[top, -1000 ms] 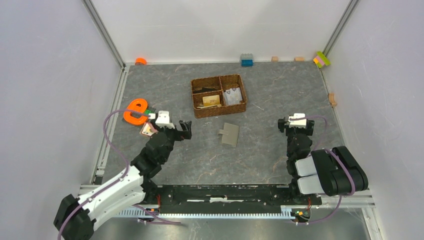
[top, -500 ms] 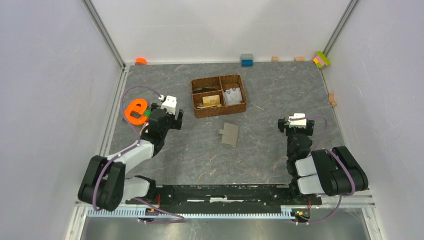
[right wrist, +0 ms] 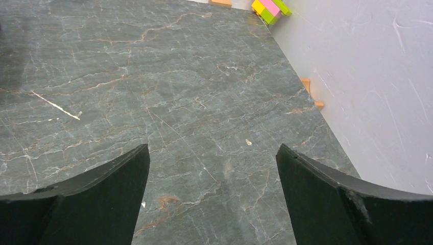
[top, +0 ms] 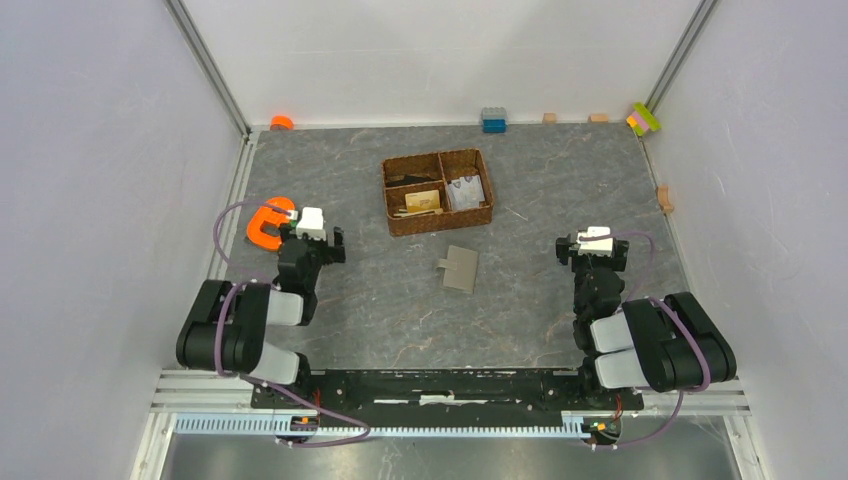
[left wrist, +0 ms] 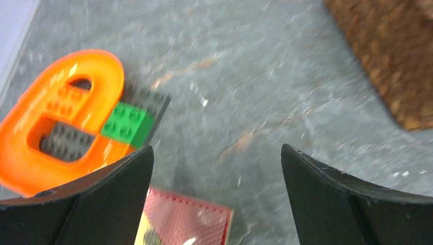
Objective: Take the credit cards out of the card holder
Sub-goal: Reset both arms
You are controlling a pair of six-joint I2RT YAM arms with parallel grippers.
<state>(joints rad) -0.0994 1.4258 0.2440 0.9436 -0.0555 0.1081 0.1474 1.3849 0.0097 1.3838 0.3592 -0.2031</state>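
Top external: left gripper (top: 312, 239) and right gripper (top: 592, 246) open, empty; card holder (top: 460, 268) seemingly closed.

The grey marbled worktop (top: 400, 300) is carrying a brown woven basket (top: 441, 224) toward the far middle. The flat grey-olive card holder (top: 459, 268) is lying just in front of the basket, apart from it. At the left edge an orange ring (left wrist: 61, 102) is resting on a dark brick plate (left wrist: 150, 104) beside a green brick (left wrist: 127, 122). A red patterned card (left wrist: 186, 222) is lying near them. A blue brick (top: 493, 120) and a multicoloured brick stack (top: 644, 118) are sitting along the far edge.
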